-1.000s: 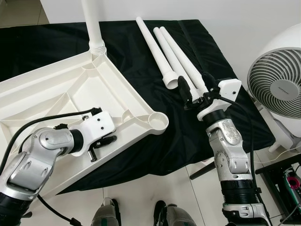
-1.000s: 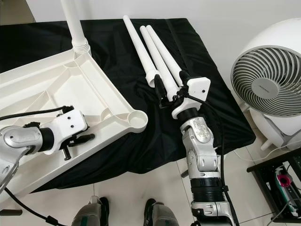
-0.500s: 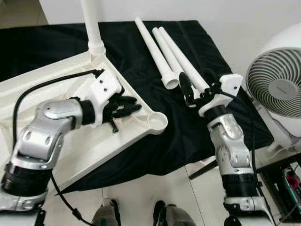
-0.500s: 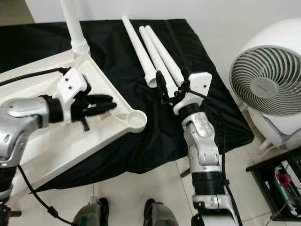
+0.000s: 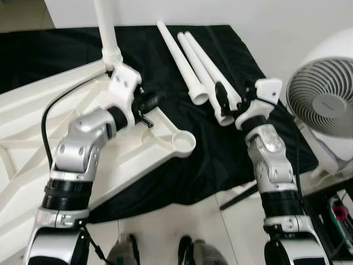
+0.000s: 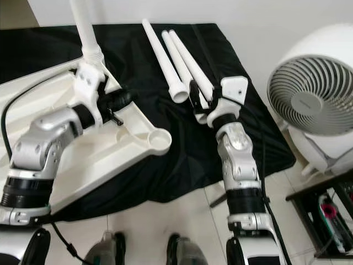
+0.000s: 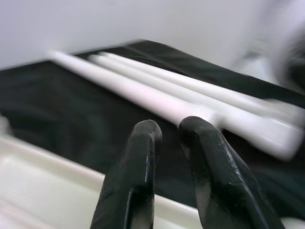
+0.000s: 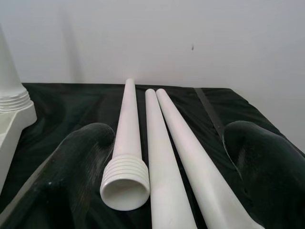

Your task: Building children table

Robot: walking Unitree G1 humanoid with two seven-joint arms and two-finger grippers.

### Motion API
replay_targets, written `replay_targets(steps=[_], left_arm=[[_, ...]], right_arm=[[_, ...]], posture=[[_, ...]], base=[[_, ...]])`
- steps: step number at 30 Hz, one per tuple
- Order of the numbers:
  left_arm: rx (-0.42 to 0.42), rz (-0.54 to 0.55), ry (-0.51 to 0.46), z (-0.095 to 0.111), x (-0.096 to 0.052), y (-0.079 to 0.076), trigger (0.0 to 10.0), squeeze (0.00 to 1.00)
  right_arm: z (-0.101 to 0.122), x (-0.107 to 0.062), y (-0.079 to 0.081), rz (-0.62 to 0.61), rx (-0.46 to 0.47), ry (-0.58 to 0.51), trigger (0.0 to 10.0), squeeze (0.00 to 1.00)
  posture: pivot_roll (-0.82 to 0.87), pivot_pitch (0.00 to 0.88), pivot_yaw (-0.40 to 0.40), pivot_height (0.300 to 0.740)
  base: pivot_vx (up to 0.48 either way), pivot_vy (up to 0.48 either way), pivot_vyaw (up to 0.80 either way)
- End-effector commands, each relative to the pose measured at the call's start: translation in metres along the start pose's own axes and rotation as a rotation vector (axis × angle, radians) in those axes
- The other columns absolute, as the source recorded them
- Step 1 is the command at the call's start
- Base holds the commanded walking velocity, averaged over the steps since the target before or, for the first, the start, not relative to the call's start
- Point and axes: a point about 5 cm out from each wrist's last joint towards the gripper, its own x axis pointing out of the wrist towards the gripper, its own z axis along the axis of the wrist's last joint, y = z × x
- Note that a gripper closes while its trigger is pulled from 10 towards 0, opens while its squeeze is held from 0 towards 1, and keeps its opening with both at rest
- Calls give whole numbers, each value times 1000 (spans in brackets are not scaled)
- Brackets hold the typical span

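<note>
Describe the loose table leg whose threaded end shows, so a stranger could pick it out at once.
Look at the black cloth covering the table, beside the big white tabletop lying upside down. Three loose white legs lie side by side there. The one you want is the leg nearest the tabletop: it lies a little apart from the touching pair, its ridged open end unobstructed.

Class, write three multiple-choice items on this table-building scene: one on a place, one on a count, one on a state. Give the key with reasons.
1. Where is the fan?
A. on the robot's right
B. on the tabletop
C. on the robot's left

2. How many loose white table legs lie on the black cloth?
A. one
B. three
C. five

3. The right gripper fingers are:
A. shut on a leg
B. shut on nothing
C. open

Key: 1 A, it stands beyond the right arm. 2 B, three lie side by side. 3 C, the right wrist view shows its fingers spread around the leg ends.
</note>
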Motion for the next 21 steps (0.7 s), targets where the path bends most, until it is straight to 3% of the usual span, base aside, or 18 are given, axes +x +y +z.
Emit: replay_targets(steps=[1, 10, 14, 18, 21], left_arm=[[-17, 75, 8, -6, 4, 5, 10000, 0], [-74, 201, 17, -13, 16, 9, 10000, 0], [-191, 247, -34, -17, 16, 11, 10000, 0], [-101, 290, -57, -18, 15, 7, 10000, 0], [-115, 315, -59, -21, 17, 6, 10000, 0]], right_arm=[[-3, 0, -3, -22, -1, 9, 10000, 0], [-6, -2, -3, -52, -2, 25, 10000, 0], [-10, -7, -6, -78, 5, 34, 10000, 0], [-13, -10, -7, -93, -7, 38, 10000, 0], [-13, -9, -7, -92, -12, 34, 10000, 0]], posture=[[82, 153, -81, 740], [70, 145, -68, 740], [71, 141, -65, 740], [75, 132, -52, 740], [78, 129, -48, 740]], base=[[0, 0, 0], [0, 0, 0], [0, 0, 0], [0, 0, 0], [0, 0, 0]])
